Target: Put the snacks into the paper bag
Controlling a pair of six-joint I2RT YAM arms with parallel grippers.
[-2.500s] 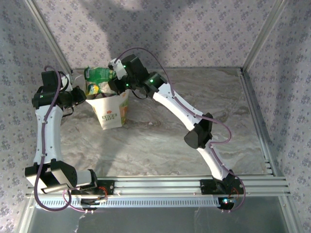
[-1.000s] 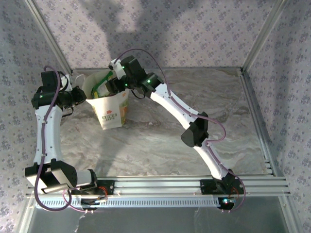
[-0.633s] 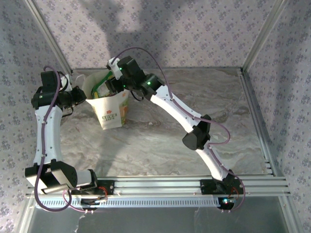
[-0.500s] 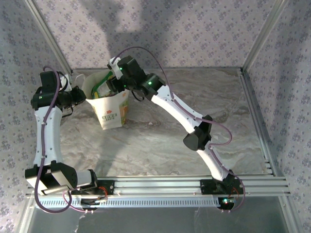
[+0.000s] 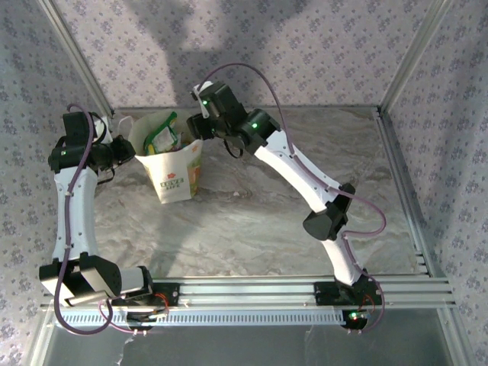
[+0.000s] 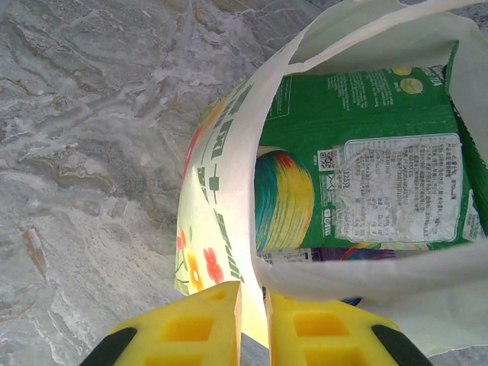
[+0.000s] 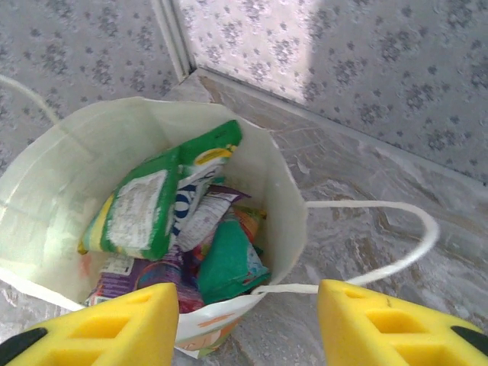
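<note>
two grippers were at the paper bag (image 5: 174,181). the left gripper (image 6: 253,296) had its yellow pads almost together, pinching the bag's white side wall between them. the bag's open mouth lay just ahead of those pads and off to their right. inside it, straight past the pads, we saw a green packet (image 6: 366,175) lying flat, with a strip of a purple packet (image 6: 335,254) showing at its near edge. the right gripper (image 7: 248,309) hung above the mouth, pads spread wide with nothing between them. below and ahead of it the bag stood on the marble tabletop (image 7: 358,183). the green packet lay toward its left pad and a teal packet (image 7: 229,263) nearer the middle. one white cord handle (image 7: 396,221) looped out over the table ahead of its right pad.
</note>
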